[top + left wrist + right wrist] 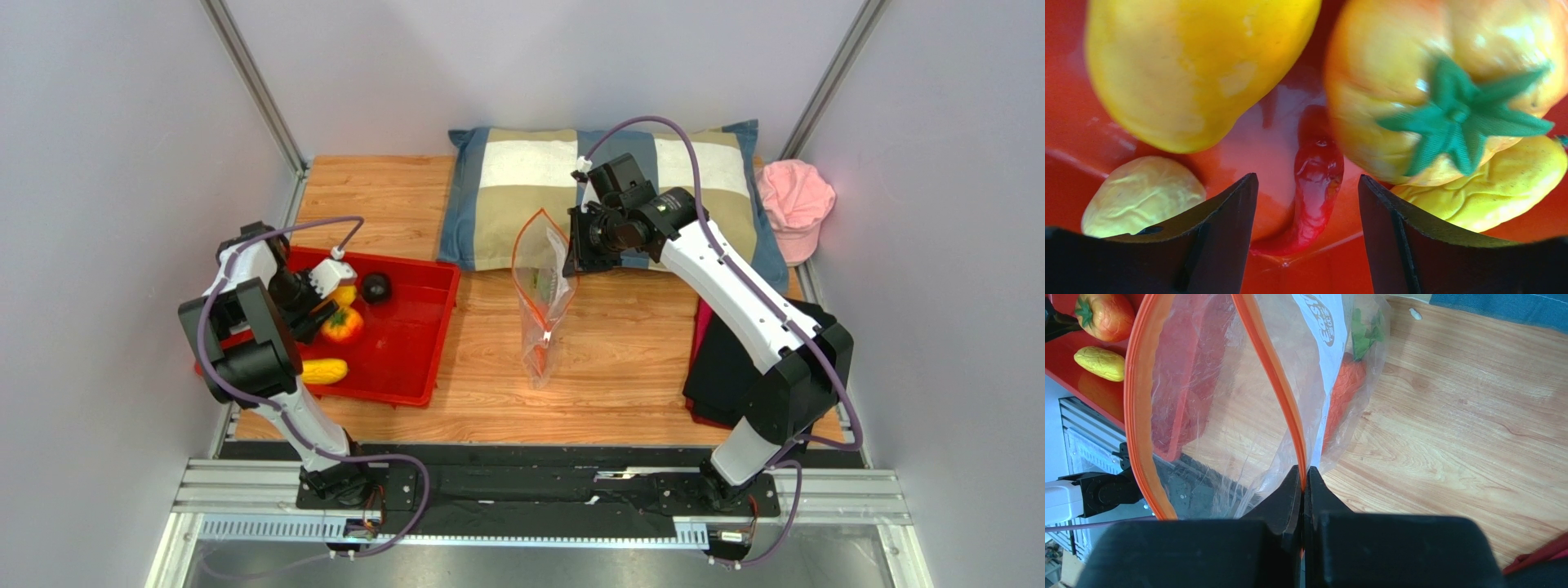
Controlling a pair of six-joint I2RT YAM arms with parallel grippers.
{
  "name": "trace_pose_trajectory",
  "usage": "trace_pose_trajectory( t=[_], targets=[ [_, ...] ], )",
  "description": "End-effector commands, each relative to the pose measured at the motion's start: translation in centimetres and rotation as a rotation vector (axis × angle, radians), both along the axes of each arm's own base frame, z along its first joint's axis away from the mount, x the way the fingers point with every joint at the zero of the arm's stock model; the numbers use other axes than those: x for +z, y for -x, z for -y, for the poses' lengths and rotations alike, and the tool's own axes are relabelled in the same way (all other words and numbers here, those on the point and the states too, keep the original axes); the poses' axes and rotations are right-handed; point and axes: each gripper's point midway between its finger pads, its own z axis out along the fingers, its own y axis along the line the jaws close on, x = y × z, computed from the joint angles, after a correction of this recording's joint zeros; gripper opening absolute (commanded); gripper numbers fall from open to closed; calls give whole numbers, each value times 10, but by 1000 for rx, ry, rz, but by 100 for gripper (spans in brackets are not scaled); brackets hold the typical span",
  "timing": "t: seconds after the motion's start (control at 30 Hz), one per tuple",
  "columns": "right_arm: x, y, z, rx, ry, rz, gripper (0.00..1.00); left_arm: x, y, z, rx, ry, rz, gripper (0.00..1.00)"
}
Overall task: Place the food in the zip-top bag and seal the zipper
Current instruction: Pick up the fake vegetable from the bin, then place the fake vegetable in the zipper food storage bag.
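Right gripper [1304, 478] clamped on zipper [1134, 416], zip-top bag [1204, 398] mouth gaping upper left; left gripper [1306, 180] spread around red chili [1320, 159], fruits [1192, 67] crowding above.

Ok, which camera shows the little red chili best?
Left wrist: the red chili fills the centre, lying on the red tray between the open jaws of the left gripper. Top external hides it under that gripper; right wrist doesn't show it.

Pale grey walls [111, 147] enclose a wooden tabletop [613, 368]; a checked pillow [515, 184] and pink cap [795, 202] lie at the back.
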Motion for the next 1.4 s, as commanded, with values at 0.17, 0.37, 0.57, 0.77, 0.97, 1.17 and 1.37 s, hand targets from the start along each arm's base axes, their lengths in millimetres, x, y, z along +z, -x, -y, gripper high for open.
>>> trace_pose_trajectory(
  t=[0.17,0.37,0.57,0.77,0.97,1.17,1.37],
  targets=[
    [10,-10,0,1,1,57,0,-23,10,-2,-43,13,-59,54],
    [8,-8,0,3,2,60,0,16,14,20,-24,98,-6,30],
    [10,-10,0,1,-4,69,0,124,-18,48,81,187,214,6],
    [14,-13,-7,0,-31,66,0,253,-53,136,137,455,475,0],
    [14,-19,-12,-6,-40,60,0,362,-54,262,285,964,567,0],
    [17,-18,-13,-9,-49,61,0,453,2,352,154,1472,739,0],
    [21,-17,-14,-15,-66,60,0,446,15,416,154,1540,588,0]
  ],
)
